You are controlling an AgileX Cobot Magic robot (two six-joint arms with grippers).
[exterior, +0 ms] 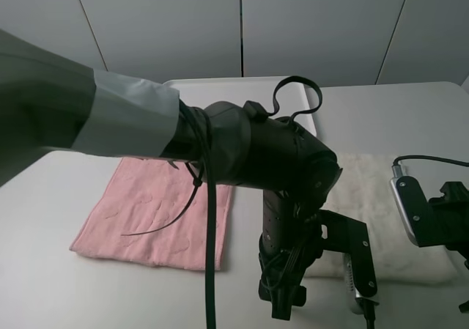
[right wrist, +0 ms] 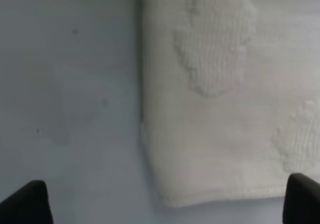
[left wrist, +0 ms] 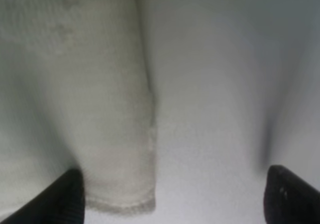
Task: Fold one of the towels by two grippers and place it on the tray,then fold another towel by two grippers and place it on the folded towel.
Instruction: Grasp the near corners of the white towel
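A white towel (exterior: 377, 197) lies flat on the table at the right, partly hidden by my left arm (exterior: 286, 197). A pink towel (exterior: 154, 212) lies flat at the left. My left gripper (left wrist: 175, 199) is open just above a near corner of the white towel (left wrist: 100, 109), one finger (left wrist: 65, 196) over the cloth, the other over bare table. My right gripper (right wrist: 165, 204) is open above the other near corner of the white towel (right wrist: 225, 109). Neither holds anything. A white tray (exterior: 220, 89) sits at the back.
My left arm, with its grey sleeve and black cables, crosses the exterior view from the upper left to the bottom middle. My right arm's wrist (exterior: 436, 215) is at the right edge. Bare white table (exterior: 44, 270) surrounds the towels.
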